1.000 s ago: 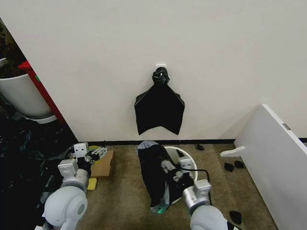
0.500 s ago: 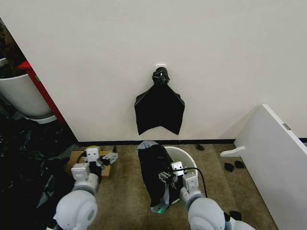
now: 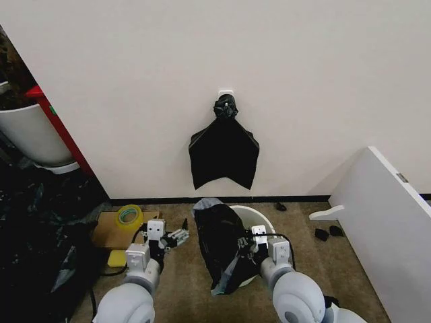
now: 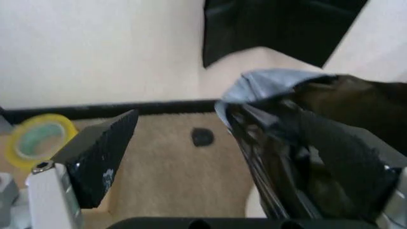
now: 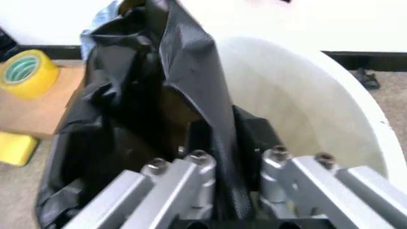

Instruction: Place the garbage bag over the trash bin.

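**Operator:** State the hazards, largest item first.

**Me:** The trash bin stands on the floor near its far edge, close to the wall. It is a light, round bucket, so I judge that a hard sideways pull could tip or slide it. The garbage bag hangs bunched over the bin's left side, part inside and part trailing to the floor. Its mouth is not yet spread over the rim. My right tool is clenched on one fold of the bag just above the bin. My left tool is released, holds nothing, and sits just beside the bag. Pulling on that single fold may stretch or tear the film, or the film may slip out.

**Operator:** Materials and shapes?

**Me:** The bin is smooth, rigid white plastic with a thick rim and a slight taper. The bag is thin, glossy and wrinkled black film with a greyish translucent edge. I expect it to cling and collapse.
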{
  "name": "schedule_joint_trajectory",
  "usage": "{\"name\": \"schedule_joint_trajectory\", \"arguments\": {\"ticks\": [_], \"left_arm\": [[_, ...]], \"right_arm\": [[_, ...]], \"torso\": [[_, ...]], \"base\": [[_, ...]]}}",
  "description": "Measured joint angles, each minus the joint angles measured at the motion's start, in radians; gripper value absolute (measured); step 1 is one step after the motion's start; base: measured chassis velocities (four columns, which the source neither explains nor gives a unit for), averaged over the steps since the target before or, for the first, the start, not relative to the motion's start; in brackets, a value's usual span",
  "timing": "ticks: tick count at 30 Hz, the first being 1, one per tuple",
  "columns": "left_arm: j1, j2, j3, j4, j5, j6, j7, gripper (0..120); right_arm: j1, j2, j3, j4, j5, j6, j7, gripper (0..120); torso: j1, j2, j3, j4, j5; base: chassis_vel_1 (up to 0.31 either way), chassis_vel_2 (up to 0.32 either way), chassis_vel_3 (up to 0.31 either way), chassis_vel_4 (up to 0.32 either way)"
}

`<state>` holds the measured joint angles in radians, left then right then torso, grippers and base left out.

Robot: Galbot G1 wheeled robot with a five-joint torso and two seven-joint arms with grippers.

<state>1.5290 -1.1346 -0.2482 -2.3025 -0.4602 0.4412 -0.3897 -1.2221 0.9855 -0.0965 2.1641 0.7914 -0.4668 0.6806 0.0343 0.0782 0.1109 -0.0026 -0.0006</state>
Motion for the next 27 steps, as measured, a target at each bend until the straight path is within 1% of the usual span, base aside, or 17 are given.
{"name": "schedule_joint_trajectory", "arguments": {"ticks": [1, 3, 7, 11, 19, 21, 22, 24, 25, 27], "left_arm": [[0.000, 0.000, 0.000, 0.000, 0.000, 0.000, 0.000, 100], [0.013, 0.003, 0.005, -0.002, -0.021, 0.005, 0.002, 100], [0.025, -0.007, 0.018, 0.005, -0.026, 0.005, 0.012, 100], [0.021, -0.034, 0.037, 0.035, -0.023, 0.001, 0.028, 100], [-0.015, -0.071, 0.062, 0.080, -0.015, -0.016, 0.045, 100], [-0.028, -0.086, 0.094, 0.095, -0.011, -0.015, 0.046, 100], [-0.028, -0.086, 0.094, 0.095, -0.011, -0.015, 0.046, 100], [-0.041, -0.098, 0.137, 0.116, 0.012, -0.005, 0.041, 100], [-0.041, -0.098, 0.137, 0.116, 0.012, -0.005, 0.041, 100], [-0.054, -0.111, 0.172, 0.144, 0.038, 0.000, 0.027, 100]], "right_arm": [[0.000, 0.000, 0.000, 0.000, 0.000, 0.000, 0.000, 5], [-0.010, 0.003, 0.018, -0.006, -0.004, 0.024, -0.003, 0], [-0.025, 0.015, 0.048, -0.016, -0.003, 0.056, -0.002, 0], [-0.039, 0.028, 0.068, -0.045, 0.002, 0.094, 0.006, 0], [-0.034, 0.042, 0.078, -0.076, -0.011, 0.118, -0.004, 0], [-0.023, 0.049, 0.067, -0.084, -0.011, 0.118, -0.005, 0], [-0.023, 0.049, 0.067, -0.084, -0.011, 0.118, -0.005, 0], [-0.014, 0.053, 0.064, -0.092, -0.013, 0.118, -0.006, 0], [-0.014, 0.053, 0.064, -0.092, -0.013, 0.118, -0.006, 0], [-0.011, 0.056, 0.063, -0.097, -0.014, 0.118, -0.007, 0]], "torso": [[0.000, 0.000, 0.000, 0.0000, 0.0000], [0.000, 0.000, 0.000, 0.0001, 0.0000], [0.000, 0.000, 0.000, 0.0001, -0.0001], [0.000, 0.000, 0.000, 0.0000, -0.0001], [0.000, 0.000, 0.000, 0.0000, 0.0000], [0.000, 0.000, 0.000, 0.0001, 0.0001], [0.000, 0.000, 0.000, 0.0001, 0.0001], [0.000, 0.000, 0.000, 0.0000, 0.0000], [0.000, 0.000, 0.000, 0.0000, 0.0000], [0.000, 0.000, 0.000, 0.0001, 0.0000]], "base": [[0.000, 0.000, 0.000, 0.000], [0.000, 0.000, 0.000, 0.000], [0.000, 0.000, 0.000, 0.000], [0.000, 0.000, 0.000, 0.000], [0.000, 0.000, 0.000, 0.000], [0.000, 0.000, 0.000, 0.000], [0.000, 0.000, 0.000, 0.000], [0.000, 0.000, 0.000, 0.000], [0.000, 0.000, 0.000, 0.000], [0.000, 0.000, 0.000, 0.000]]}}
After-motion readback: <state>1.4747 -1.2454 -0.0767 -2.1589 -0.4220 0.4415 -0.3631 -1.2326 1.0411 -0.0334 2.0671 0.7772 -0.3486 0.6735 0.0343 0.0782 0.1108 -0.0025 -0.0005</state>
